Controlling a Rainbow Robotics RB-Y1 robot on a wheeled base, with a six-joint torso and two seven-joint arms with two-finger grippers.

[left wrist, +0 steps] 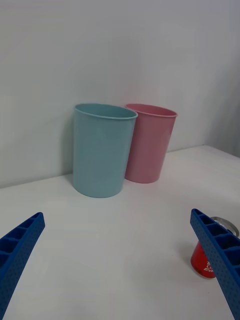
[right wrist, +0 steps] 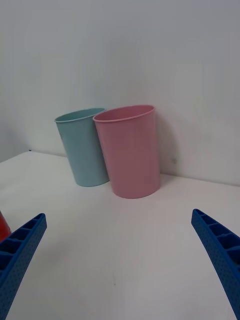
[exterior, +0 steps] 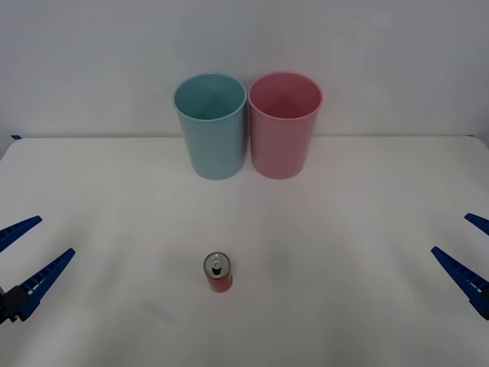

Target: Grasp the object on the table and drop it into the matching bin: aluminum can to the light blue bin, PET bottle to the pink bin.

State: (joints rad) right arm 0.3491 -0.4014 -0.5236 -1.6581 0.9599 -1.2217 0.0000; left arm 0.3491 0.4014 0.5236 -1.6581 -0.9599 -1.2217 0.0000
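A small red aluminum can with a silver top stands upright on the white table, near the front centre. The left wrist view shows the can partly behind one finger; the right wrist view catches a red sliver of the can at the edge. At the back of the table the light blue bin and the pink bin stand side by side, touching or nearly so. My left gripper hovers open at the far left, my right gripper open at the far right, both well clear of the can.
A plain white wall rises behind the bins. A small blue mark sits at the table's back left corner. Wide bare table lies between the can and the bins and to both sides.
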